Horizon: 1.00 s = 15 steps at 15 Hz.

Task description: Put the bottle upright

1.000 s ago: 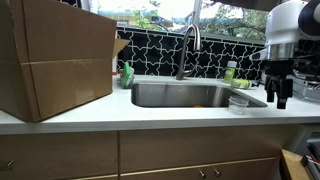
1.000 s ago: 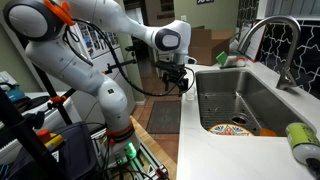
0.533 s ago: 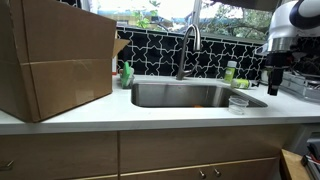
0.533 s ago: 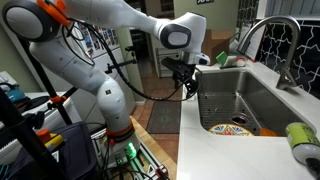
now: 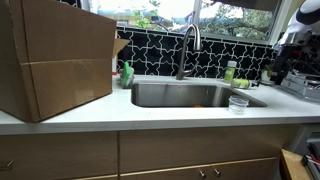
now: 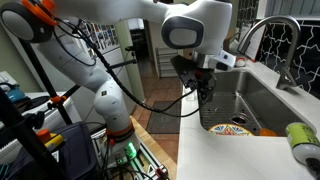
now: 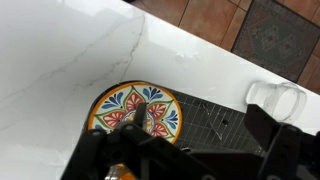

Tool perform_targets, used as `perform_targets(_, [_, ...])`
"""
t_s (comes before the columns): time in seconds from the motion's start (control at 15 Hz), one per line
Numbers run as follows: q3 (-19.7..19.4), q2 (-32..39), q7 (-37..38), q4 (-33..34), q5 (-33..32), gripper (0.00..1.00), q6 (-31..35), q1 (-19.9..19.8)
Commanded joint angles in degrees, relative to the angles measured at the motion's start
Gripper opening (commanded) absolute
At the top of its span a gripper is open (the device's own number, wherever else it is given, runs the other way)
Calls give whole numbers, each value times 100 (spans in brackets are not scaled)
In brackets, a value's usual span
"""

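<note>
The claw [image 6: 205, 90] is held in the air by the end of the sink [image 6: 262, 100]. Nothing is gripped or touched by it. In the wrist view its dark fingers [image 7: 287, 150] are seen well apart at the lower edge, so the jaws are judged to be wide open, with only air between them. Below them a painted plate [image 7: 135, 110] is seen lying in the sink, and a clear cup [image 7: 275, 97] is set on the white counter [image 7: 60, 50] just beside the sink's rim.

The bottle [image 6: 300, 137] is found in an exterior view at the lower right corner. It is laid on its side on the counter, with its dark top turned toward that corner. It is well apart from the claw, though both are at the same end of the sink.

In an exterior view the claw [image 5: 283, 68] is seen at the right edge, above the counter and beyond the cup [image 5: 238, 103]. A pale-topped bottle [image 5: 231, 72] is stood upright behind the sink. A soap bottle [image 5: 127, 74] is stood at the sink's opposite end, next to a large box [image 5: 55, 60].
</note>
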Motion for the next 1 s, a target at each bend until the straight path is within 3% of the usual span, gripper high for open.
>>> perform_targets(0.0, [98,49,-36,18,61,100,-10,-98])
perform_targets(0.27, [-162,506,454,531,925,100,-169,-122])
perform_targets(0.93, [-439,1246,1982,1165,1733,100,486,-757])
